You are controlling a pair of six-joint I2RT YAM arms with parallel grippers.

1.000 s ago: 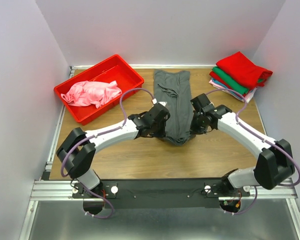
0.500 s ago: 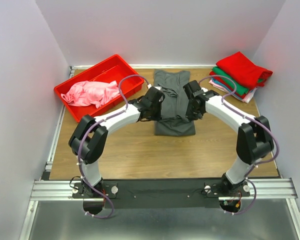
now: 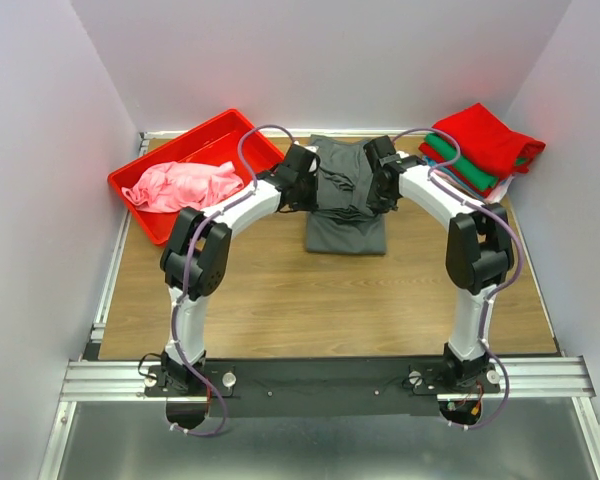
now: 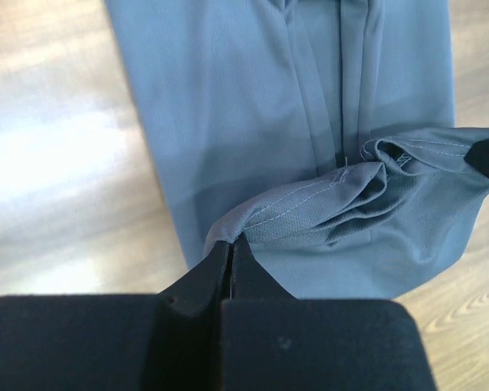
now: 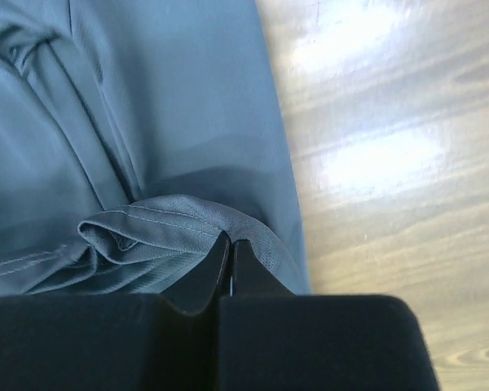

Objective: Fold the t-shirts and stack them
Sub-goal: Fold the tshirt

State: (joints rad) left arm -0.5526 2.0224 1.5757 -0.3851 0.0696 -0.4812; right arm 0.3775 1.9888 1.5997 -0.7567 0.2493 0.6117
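The dark grey t-shirt [image 3: 345,210] lies folded lengthwise in the middle of the table, its near end doubled back toward the far end. My left gripper [image 3: 308,190] is shut on the left corner of the shirt's hem [image 4: 253,228]. My right gripper [image 3: 380,188] is shut on the right corner of the hem [image 5: 244,228]. Both hold the hem above the shirt's far half [image 4: 253,90]. A pink t-shirt [image 3: 180,185] lies crumpled in the red bin [image 3: 230,135]. A stack of folded t-shirts [image 3: 480,150], red on top, sits at the far right.
The red bin stands at the far left of the table, close to my left arm. The stack lies just right of my right arm. Bare wooden table [image 3: 330,300] lies on the near side. White walls enclose the back and both sides.
Both grippers have carried the shirt's near hem away from the bases toward the far end, folding the shirt over itself. The arms are now stretched further out.
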